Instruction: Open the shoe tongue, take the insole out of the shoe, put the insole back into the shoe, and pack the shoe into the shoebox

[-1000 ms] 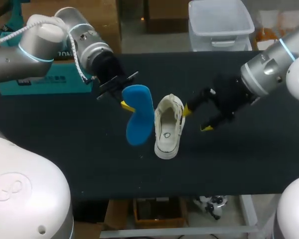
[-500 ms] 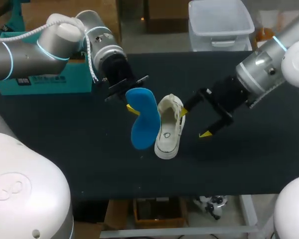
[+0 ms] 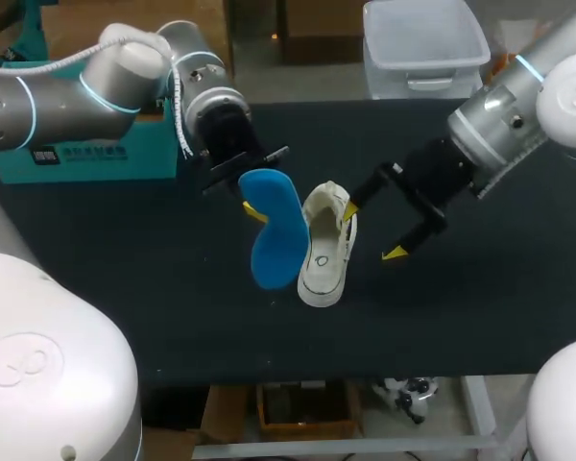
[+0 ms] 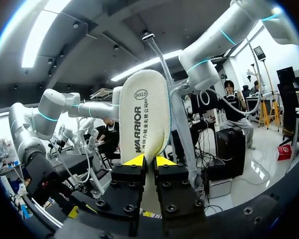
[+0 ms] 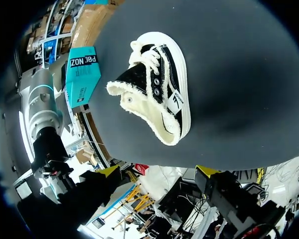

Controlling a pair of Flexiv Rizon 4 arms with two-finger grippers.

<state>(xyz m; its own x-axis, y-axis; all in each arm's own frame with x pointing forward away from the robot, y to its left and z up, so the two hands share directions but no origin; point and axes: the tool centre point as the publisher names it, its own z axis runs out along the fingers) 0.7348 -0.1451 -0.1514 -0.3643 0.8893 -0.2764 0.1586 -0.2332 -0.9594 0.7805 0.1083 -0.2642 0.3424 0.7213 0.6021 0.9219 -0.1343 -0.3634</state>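
Observation:
My left gripper (image 3: 253, 208) is shut on one edge of the blue insole (image 3: 275, 229), which hangs above the black table just left of the shoe. In the left wrist view the insole's cream underside (image 4: 144, 114) stands up between the yellow tips of my left gripper (image 4: 148, 160). The white and black shoe (image 3: 324, 245) lies on the table's middle, opening upward. My right gripper (image 3: 373, 233) is open at the shoe's right side, one tip close to its collar. In the right wrist view the shoe (image 5: 154, 92) lies ahead of my right gripper (image 5: 158, 172). The teal shoebox (image 3: 86, 154) sits at the far left.
The black table (image 3: 461, 307) has bare room in front of the shoe and to its right. In the right wrist view the teal shoebox (image 5: 82, 74) lies beyond the shoe, with my left arm (image 5: 40, 114) beside it.
The left arm has shifted a little to the right, carrying the insole nearer the shoe. The right gripper has turned slightly beside the shoe and stays open.

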